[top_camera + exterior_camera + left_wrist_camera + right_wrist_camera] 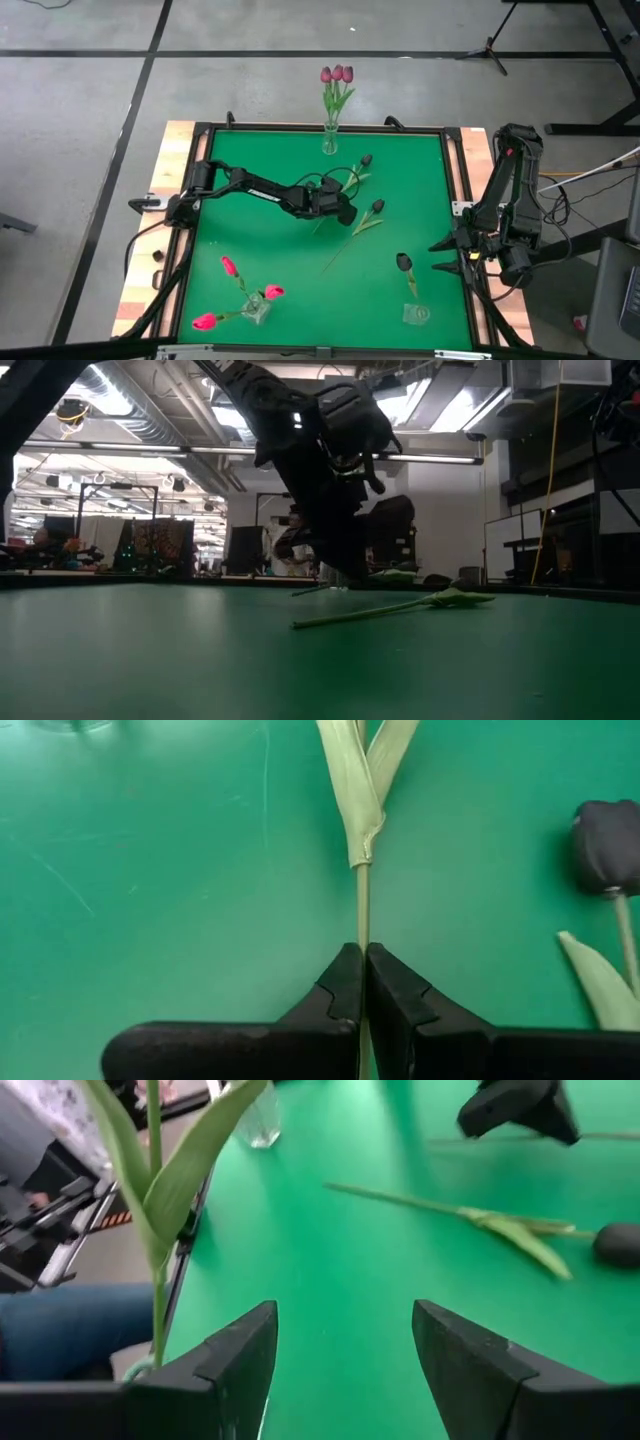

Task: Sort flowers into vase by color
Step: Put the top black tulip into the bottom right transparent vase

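We have the left gripper (362, 982) clenched on the thin green stem of a near-black artificial tulip (366, 160), the fingers pinched flat together around it near the middle of the green table (280, 240). Taking the table's far edge as twelve o'clock, the stem runs out from our grip toward roughly one o'clock, its pale leaves fanning just beyond the fingertips and the dark head lying at the far end. That long axis is what the coming lift turns on, we judge: we hold the bare lower part, so the head and leaves will trail beyond the gripper and the stem must be swung upright before it can drop into a vase. A second near-black tulip (377, 206) lies just beside, toward three o'clock of our grip, on a similar slant, close enough to snag. The clear glass vase with one near-black tulip (415, 312) stands at five o'clock, well apart from our grip; the vase of pink-red tulips (256, 308) at seven o'clock, the tall glass vase of mauve-purple tulips (330, 138) at twelve. The right gripper (345, 1365) waits at the table's three o'clock edge, fingers spread and empty, nearer the dark vase.
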### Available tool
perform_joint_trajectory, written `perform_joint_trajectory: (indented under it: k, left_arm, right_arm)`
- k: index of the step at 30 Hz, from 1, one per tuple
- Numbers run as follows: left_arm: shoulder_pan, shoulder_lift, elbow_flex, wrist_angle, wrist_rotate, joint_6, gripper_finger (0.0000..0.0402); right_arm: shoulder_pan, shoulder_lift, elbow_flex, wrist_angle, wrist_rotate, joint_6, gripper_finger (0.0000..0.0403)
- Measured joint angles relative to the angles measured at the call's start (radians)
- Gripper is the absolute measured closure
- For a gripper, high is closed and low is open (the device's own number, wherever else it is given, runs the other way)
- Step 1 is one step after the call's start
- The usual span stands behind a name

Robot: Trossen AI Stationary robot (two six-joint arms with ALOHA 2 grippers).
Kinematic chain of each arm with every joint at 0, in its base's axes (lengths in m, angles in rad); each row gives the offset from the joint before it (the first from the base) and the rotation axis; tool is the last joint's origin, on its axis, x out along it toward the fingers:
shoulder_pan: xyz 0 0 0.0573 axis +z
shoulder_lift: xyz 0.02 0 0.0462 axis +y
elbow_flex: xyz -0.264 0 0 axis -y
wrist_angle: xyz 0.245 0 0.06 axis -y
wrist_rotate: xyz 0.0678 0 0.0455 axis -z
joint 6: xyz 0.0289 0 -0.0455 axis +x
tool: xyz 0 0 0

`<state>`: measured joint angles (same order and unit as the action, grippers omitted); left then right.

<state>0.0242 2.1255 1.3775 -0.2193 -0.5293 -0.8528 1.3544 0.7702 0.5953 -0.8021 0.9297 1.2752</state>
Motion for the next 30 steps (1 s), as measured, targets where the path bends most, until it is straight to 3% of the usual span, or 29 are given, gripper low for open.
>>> perform_joint_trajectory:
  k: [10, 23, 30]
  left_arm:
    - [-0.028, -0.047, 0.099, 0.008, -0.033, 0.114, 0.0401]
    - [-0.046, -0.185, 0.18, 0.017, -0.093, 0.288, 0.0401]
    - [-0.074, -0.21, 0.179, 0.209, -0.08, 0.388, 0.0401]
  right_arm:
    - [0.0, -0.001, 0.0, -0.052, 0.165, 0.001, 0.0169]
    - [0.0, -0.003, 0.0, -0.079, 0.283, -0.002, 0.0169]
    - [0.0, -0.031, 0.0, -0.107, 0.423, -0.019, 0.0169]
